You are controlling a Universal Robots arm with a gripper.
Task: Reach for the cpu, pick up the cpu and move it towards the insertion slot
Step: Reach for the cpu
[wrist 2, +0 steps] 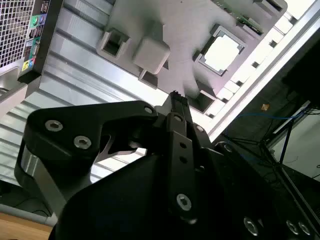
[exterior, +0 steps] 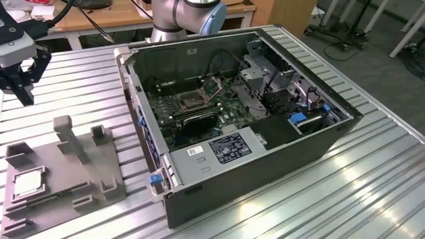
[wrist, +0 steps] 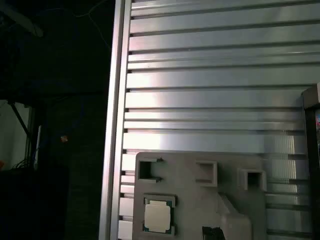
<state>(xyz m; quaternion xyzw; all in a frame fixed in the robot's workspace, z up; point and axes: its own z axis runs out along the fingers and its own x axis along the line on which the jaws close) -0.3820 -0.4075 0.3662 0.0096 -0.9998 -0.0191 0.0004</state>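
In the exterior view you see the gripper (exterior: 25, 98) hanging over the counter (exterior: 79, 84) at the exterior view's left, well apart from the open case (exterior: 279, 149). Its jaws run together to a single tip, closed, with nothing between them. The cpu (exterior: 27, 184) lies flat in a square recess of the grey tray (exterior: 99, 164). The tray rests on the counter just beside the case, on the exterior view's left of it, and sits nearer the camera than the gripper. The slot (exterior: 192, 101) is inside the case, a metal frame round a dark centre, well apart from the cpu.

In the second wrist view the gripper (wrist 2: 175, 96) shows as a black body in the foreground, its tip held clear above the tray (wrist 2: 140, 15). You see the cpu (wrist 2: 222, 50) pale face up in its recess, beyond the tip and off to one side, untouched. A corner of the case (wrist 2: 30, 30) stands past the tray's far side.

In the first wrist view the cpu (wrist: 159, 216) sits in the recess at the tray's (wrist: 200, 205) corner, close to the counter's (wrist: 210, 75) edge. A strip of the case (wrist: 312, 125) shows across the slats from that edge
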